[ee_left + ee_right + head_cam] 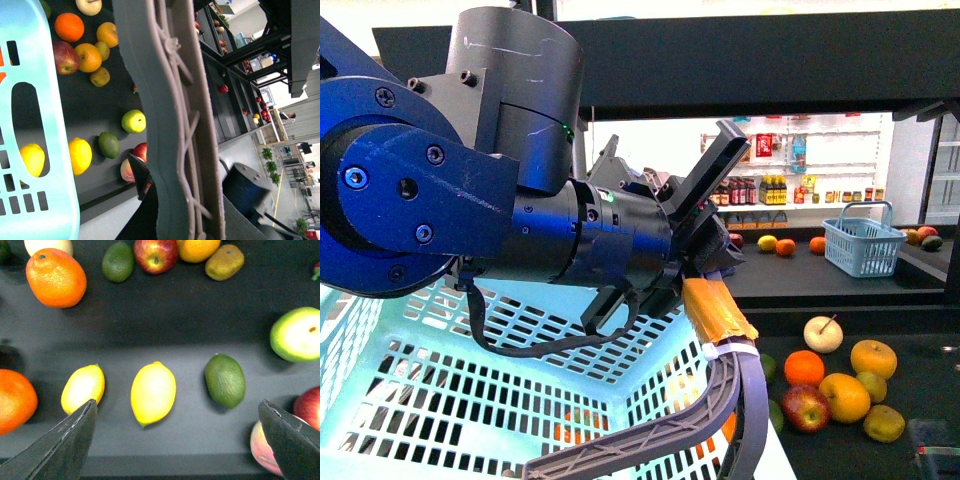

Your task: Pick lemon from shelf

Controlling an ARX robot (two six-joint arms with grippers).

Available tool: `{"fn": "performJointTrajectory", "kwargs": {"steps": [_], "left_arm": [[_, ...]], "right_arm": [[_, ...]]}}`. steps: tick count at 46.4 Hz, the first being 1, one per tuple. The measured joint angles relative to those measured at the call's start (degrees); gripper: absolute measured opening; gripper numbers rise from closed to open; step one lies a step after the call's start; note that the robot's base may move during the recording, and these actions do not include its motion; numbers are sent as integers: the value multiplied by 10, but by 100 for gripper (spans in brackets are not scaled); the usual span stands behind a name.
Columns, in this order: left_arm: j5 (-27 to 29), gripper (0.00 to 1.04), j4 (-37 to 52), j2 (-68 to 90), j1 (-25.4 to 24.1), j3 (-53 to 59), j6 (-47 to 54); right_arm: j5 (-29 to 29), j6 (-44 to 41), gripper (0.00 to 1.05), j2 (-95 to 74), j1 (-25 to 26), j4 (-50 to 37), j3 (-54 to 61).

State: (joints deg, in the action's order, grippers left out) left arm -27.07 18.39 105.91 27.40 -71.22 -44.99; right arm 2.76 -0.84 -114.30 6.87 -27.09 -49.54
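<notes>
Directly under the right gripper [177,407], whose fingers [65,440] are spread wide and hold nothing, a lemon [153,392] lies on its side on a flat dark tray of the shelf [165,325]. It sits between the two fingertips, nearer one of them. A second lemon [83,388] lies just beside it, not touching, and a lime [225,380] lies near on the other side. An orange [56,277] and a green apple [299,334] rest well apart from them. In the front view the left gripper [718,205] is at the grey handle [720,310] of a pale blue basket [470,400]. Its fingers clamp the handle. The left wrist view shows both lemons, one through a slot in the basket wall.
</notes>
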Motion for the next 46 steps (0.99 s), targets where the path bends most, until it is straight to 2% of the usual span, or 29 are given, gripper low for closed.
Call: {"fn": "performJointTrajectory", "kwargs": {"steps": [1,2,5,46], "left_arm": [[0,8,0,0,0,0,0],[0,8,0,0,0,0,0],[1,8,0,0,0,0,0],[1,8,0,0,0,0,0]], "right_arm": [[-1,-2,97,-15,-2,1,-15],[-15,-19,97,-137,-16,26,-117],[-22,-28,97,-165,-18,30,-135],[-26,-46,97,-332,-26,66,-261]]}}
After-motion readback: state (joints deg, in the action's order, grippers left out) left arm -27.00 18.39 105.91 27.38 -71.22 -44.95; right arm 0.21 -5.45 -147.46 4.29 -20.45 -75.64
